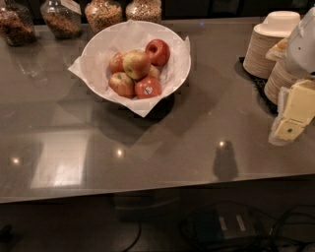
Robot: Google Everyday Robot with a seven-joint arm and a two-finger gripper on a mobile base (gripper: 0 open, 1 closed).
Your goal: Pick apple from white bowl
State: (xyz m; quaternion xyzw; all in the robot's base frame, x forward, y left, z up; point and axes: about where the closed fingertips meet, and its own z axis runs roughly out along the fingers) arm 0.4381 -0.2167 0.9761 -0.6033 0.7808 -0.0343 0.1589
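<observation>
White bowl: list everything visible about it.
The wide, round, smooth white bowl sits upright on the glossy grey countertop, left of centre, near glass jars. Crinkled white paper lines it, corners spilling over the rim. It holds a heap of red-yellow apples, one with a sticker. Nothing else touches it; the pincer hangs apart at the right edge, beside stacked beige disposable bowls.
</observation>
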